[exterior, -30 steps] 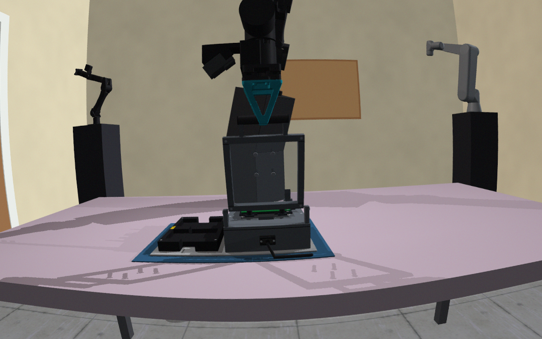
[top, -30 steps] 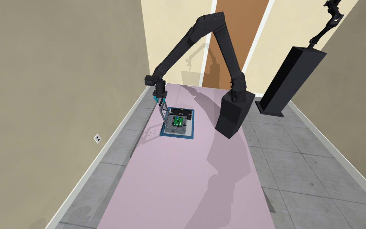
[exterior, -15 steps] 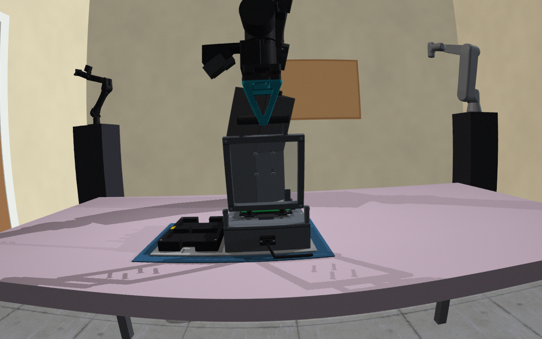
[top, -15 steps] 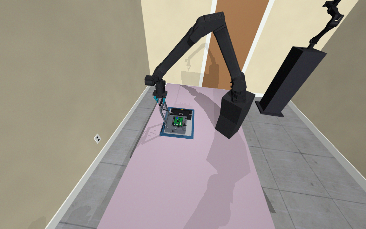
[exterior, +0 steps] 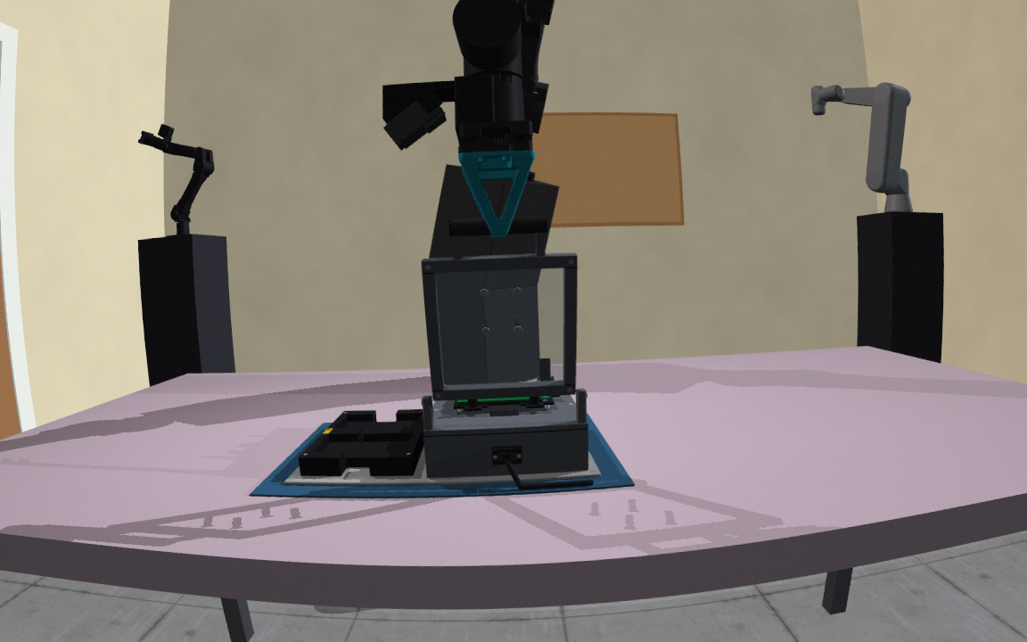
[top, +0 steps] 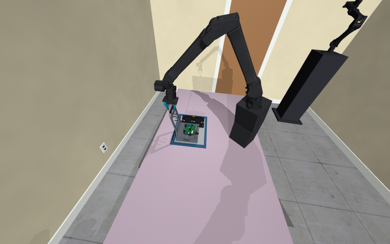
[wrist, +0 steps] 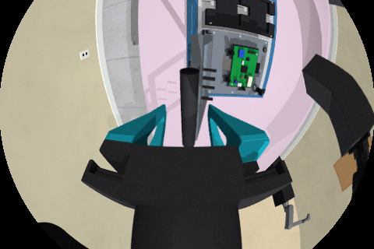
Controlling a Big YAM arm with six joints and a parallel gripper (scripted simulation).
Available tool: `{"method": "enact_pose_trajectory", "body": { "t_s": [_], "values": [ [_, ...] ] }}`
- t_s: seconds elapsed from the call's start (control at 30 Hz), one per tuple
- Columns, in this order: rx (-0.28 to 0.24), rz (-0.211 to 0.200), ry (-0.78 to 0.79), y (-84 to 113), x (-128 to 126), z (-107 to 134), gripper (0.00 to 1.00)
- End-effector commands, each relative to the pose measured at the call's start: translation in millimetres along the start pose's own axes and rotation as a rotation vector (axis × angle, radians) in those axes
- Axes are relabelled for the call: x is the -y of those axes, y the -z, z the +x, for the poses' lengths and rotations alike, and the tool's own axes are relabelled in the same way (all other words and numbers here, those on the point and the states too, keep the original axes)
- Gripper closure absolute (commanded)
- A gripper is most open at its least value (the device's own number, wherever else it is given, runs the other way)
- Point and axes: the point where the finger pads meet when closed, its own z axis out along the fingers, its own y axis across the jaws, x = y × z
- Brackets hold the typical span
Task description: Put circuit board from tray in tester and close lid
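Observation:
The green circuit board (top: pixel 189 129) (wrist: pixel 243 67) lies on the plate of the grey tester (top: pixel 186 140) (exterior: pixel 461 450); from the exterior view only its edge (exterior: pixel 493 401) shows. The tester's lid (top: pixel 173 121) (exterior: pixel 427 327) stands open, about upright. Its black handle (exterior: pixel 465 228) (wrist: pixel 188 99) sits at the top edge. My gripper (top: pixel 170 107) (exterior: pixel 498 227) (wrist: pixel 186 109) straddles the handle with its teal fingers half open, a gap on each side. The black tray (top: pixel 194 119) (exterior: pixel 357 450) (wrist: pixel 236 8) beside the tester holds no board.
Tester and tray stand on a blue mat (exterior: pixel 612 474) (wrist: pixel 193 0) on the pink table. The arm's black base (top: pixel 247 121) stands on the table beyond them. Two black pedestals (exterior: pixel 186 303) (exterior: pixel 899 279) with other arms stand behind the table.

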Motion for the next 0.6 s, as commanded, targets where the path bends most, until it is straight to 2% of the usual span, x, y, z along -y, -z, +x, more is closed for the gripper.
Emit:
{"method": "enact_pose_trajectory", "body": {
  "t_s": [0.0,0.57],
  "values": [
    [0.005,-0.032,0.01,4.6,-11.9,3.6,0.52],
    [0.005,-0.028,0.009,3.8,-9.3,3.3,0.52]
  ]
}}
